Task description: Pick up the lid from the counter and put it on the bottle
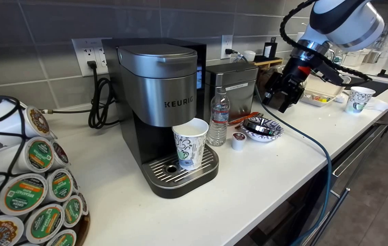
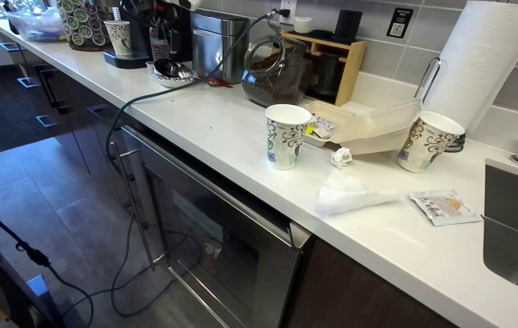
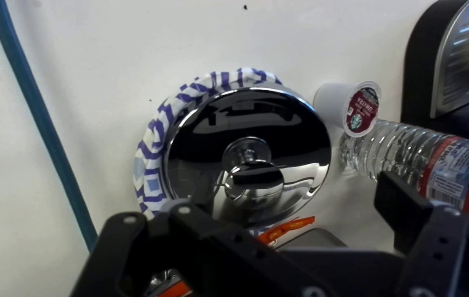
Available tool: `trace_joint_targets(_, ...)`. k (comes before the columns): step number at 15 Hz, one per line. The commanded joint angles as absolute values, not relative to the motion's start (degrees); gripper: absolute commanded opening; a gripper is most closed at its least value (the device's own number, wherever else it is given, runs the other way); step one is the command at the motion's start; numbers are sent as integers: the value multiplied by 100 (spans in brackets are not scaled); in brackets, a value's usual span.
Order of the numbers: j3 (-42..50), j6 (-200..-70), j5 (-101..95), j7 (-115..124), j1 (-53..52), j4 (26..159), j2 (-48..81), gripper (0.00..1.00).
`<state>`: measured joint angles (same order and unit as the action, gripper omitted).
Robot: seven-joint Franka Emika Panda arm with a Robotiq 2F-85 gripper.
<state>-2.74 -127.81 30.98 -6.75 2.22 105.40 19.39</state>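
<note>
The shiny lid (image 3: 247,153) rests on a patterned bowl (image 3: 151,150), probably so its knob (image 3: 255,185) faces up for grasping. The fingers (image 3: 403,210) hang wide apart, holding nothing, likely to straddle that knob; the bottle (image 1: 219,119) stands beside the coffee machine (image 1: 161,89).

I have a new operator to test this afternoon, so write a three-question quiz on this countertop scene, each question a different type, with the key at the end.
1. True or false: in an exterior view, the bottle stands upright beside the coffee maker.

2. Multiple choice: in the wrist view, what shows directly beneath the shiny knobbed lid?
a) the drip tray
b) the patterned bowl
c) the paper towel roll

3. Short answer: are the jaws open or shut, and what do they hold?

Key:
1. True
2. b
3. Open, with nothing held between them
</note>
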Motion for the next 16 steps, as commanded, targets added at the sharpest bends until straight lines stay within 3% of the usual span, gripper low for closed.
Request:
trace_joint_targets(1,-438,-12502,3500,-1123,516,10230,2325,100)
trace_joint_targets(12,-621,-12744,3586,-1042,507,10089,2753,100)
trace_joint_targets(16,-632,-12811,3700,-1015,487,9946,2825,95)
